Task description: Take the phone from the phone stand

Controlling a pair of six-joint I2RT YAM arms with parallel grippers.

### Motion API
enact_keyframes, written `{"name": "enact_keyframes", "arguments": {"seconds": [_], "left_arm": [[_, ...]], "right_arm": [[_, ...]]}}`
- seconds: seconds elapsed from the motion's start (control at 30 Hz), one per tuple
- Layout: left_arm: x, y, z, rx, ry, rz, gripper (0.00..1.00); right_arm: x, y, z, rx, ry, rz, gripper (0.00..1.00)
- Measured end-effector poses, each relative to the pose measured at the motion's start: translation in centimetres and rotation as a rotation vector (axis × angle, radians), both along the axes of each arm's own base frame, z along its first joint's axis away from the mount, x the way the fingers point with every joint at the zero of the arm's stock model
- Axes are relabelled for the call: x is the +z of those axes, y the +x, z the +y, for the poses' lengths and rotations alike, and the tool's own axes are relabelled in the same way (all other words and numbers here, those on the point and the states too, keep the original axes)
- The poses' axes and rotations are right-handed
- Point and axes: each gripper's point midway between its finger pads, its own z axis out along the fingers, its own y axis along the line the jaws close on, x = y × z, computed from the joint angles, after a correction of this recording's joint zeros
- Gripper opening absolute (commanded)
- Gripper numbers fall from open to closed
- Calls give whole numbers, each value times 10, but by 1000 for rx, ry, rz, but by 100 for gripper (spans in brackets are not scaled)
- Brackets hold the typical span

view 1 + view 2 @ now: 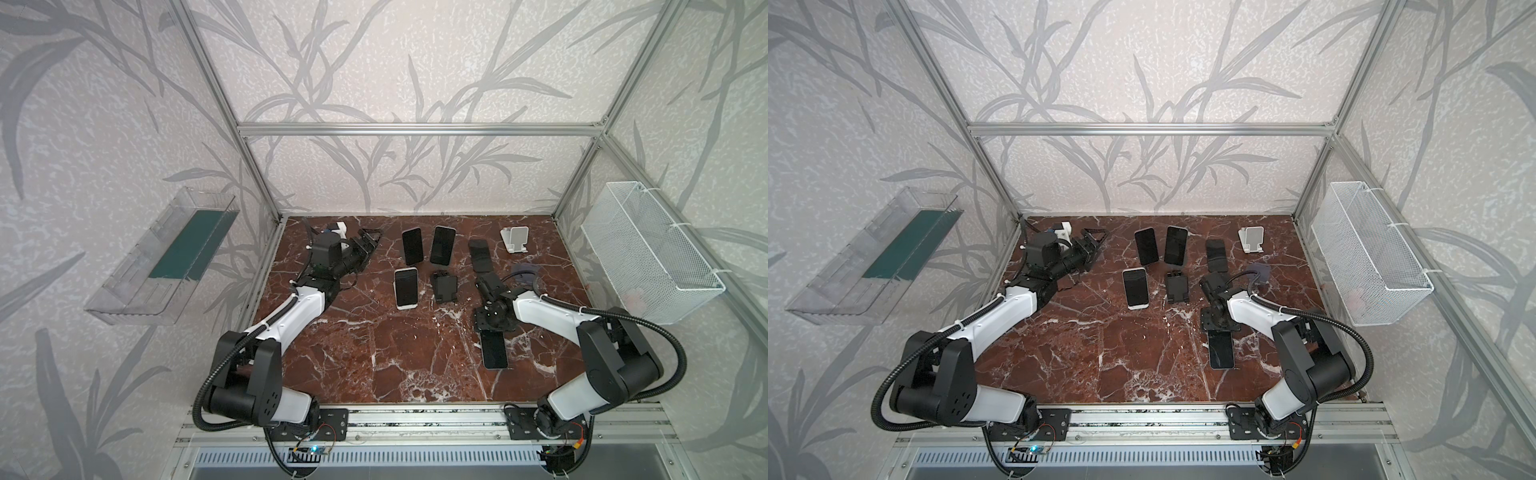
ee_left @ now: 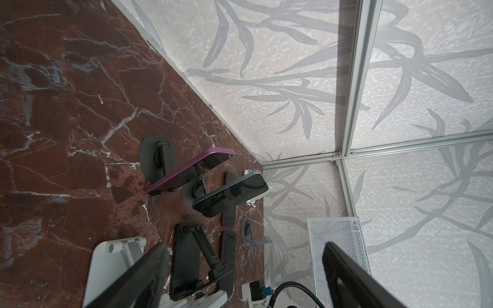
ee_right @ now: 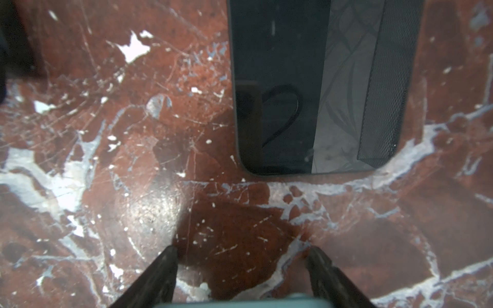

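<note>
Right wrist view: a dark phone (image 3: 314, 80) lies flat, screen up, on the marble table (image 3: 106, 160).
Black stand: the folding black stand (image 1: 445, 287) near the middle of the table carries no phone, as far as I can see; I use it as the reference for all places.
Phone place: in front of the black stand and to its right, well apart from it. No stand touches the phone, so I judge the removal to be practically done.
Right pincer: the right pincer (image 3: 242, 252) points down at the table, just beside the short end of the phone that faces the black stand. Its jaws are moderately apart with a blue-green-edged phone between them, so it grips that phone.
Left pincer: the left pincer (image 1: 371, 242) is behind the black stand and to its left, well apart, with the jaws wide and empty. I think it waits there to keep out of the way.
Other phones: a white phone (image 1: 405, 287) leans on a white stand (image 2: 117, 253) just left of the black stand. A purple-edged phone (image 2: 186, 170) and a blue-green phone (image 2: 232, 192) lean tilted behind it, probably so that their screens face the front.
</note>
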Motion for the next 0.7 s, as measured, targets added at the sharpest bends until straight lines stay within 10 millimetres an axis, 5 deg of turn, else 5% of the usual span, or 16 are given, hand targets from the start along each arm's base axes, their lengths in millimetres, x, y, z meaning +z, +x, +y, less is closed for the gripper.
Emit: {"name": "enact_keyframes", "arguments": {"seconds": [0.7], "left_arm": [[0,-1,-3,-6,0,0,90]], "right_arm": [[-1,-27,11,83,20,143,76]]}}
